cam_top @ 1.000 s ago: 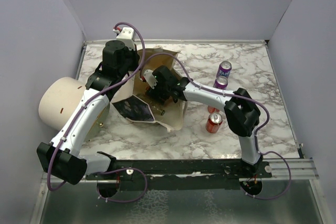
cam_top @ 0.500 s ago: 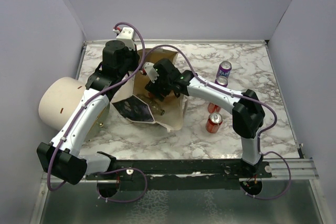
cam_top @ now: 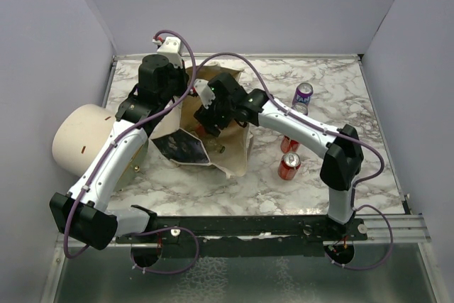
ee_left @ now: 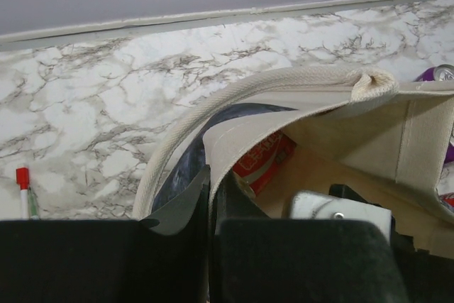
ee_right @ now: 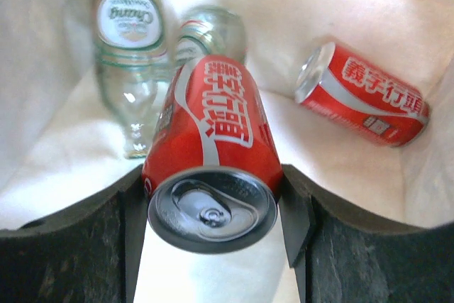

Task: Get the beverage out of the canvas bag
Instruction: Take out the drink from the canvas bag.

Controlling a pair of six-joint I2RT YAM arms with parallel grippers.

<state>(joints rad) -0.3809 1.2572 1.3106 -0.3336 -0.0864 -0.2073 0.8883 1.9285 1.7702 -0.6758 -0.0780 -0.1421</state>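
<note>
Over the last second the right arm's elbow has swung outward to the right, and its wrist has drawn back toward the far side of the bag's mouth. The right gripper (ee_right: pixel 213 200) is still down inside the canvas bag (cam_top: pixel 237 157). It is clamped on a red can (ee_right: pixel 213 129), one finger on each flank. The can lies lengthwise between the fingers, with its pull-tab top turned toward the wrist camera and cream cloth on all sides. Beyond it on the bag's floor lie a second red can (ee_right: pixel 363 94) on the right and two glass bottles (ee_right: pixel 128 30) (ee_right: pixel 211 32) on the left, both apart from the held one. The left gripper (ee_left: pixel 211 204) is pinched tight on the bag's rim, just below the loop handle (ee_left: pixel 248 94), holding that edge up so the mouth stays open. The bag stands on the marble table (cam_top: pixel 347 79) between the two arms. More cans rest on the table to its right: two red ones (cam_top: pixel 289 166) near the bag and two purple ones (cam_top: pixel 303 93) farther back.
</note>
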